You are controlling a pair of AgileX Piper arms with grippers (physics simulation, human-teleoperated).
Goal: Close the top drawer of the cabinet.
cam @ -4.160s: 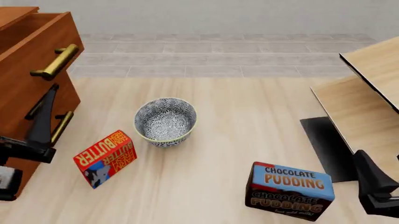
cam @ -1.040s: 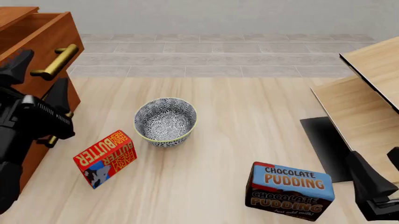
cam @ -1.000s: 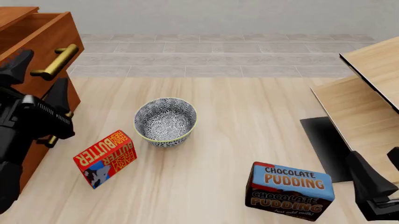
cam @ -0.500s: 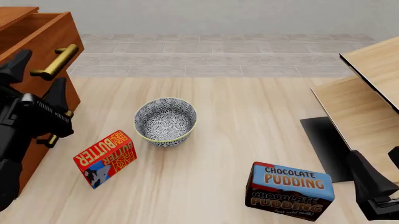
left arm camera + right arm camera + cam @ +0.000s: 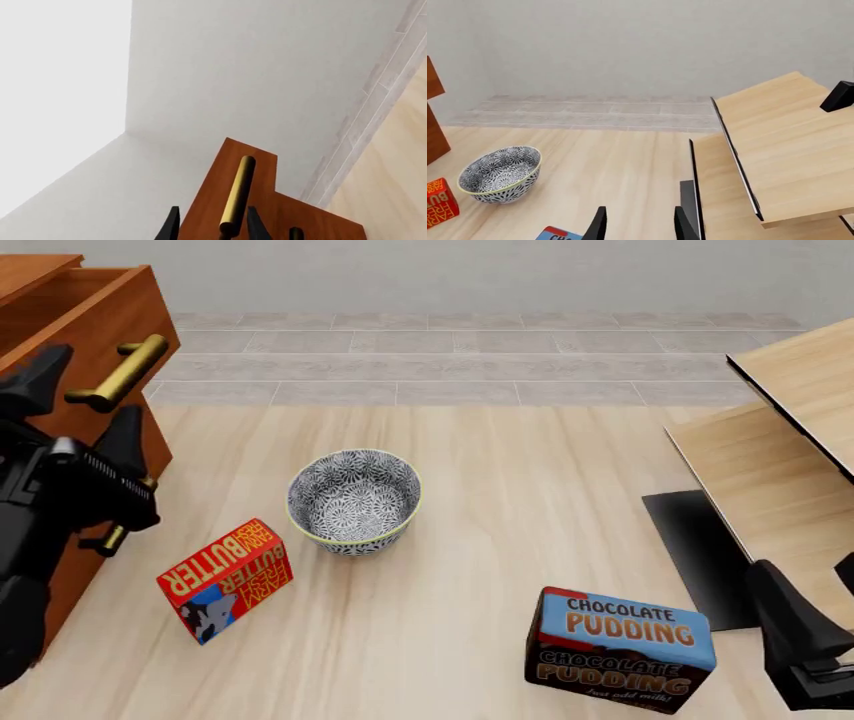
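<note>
The cabinet [image 5: 34, 268] stands at the far left. Its top drawer [image 5: 94, 335] is pulled out, with a brass bar handle [image 5: 130, 368]. My left gripper [image 5: 83, 405] is open, one finger on each side of the handle's near end. In the left wrist view the handle [image 5: 237, 192] runs up between the fingertips [image 5: 172, 225], with the drawer front [image 5: 260, 215] behind it; my left gripper [image 5: 212, 231] grips nothing. My right gripper [image 5: 805, 645] is low at the near right; in its wrist view my right gripper [image 5: 639, 225] is open and empty.
A patterned bowl [image 5: 354, 498] sits mid-table, a red butter box [image 5: 227, 578] near left of it, and a chocolate pudding box [image 5: 621, 645] at the near right. Pale wood boards [image 5: 787, 455] and a black pad [image 5: 694, 550] lie at the right.
My left arm has risen from beside the lower drawers to the top drawer's handle. The drawer has not moved; the right arm has shifted and turned slightly.
</note>
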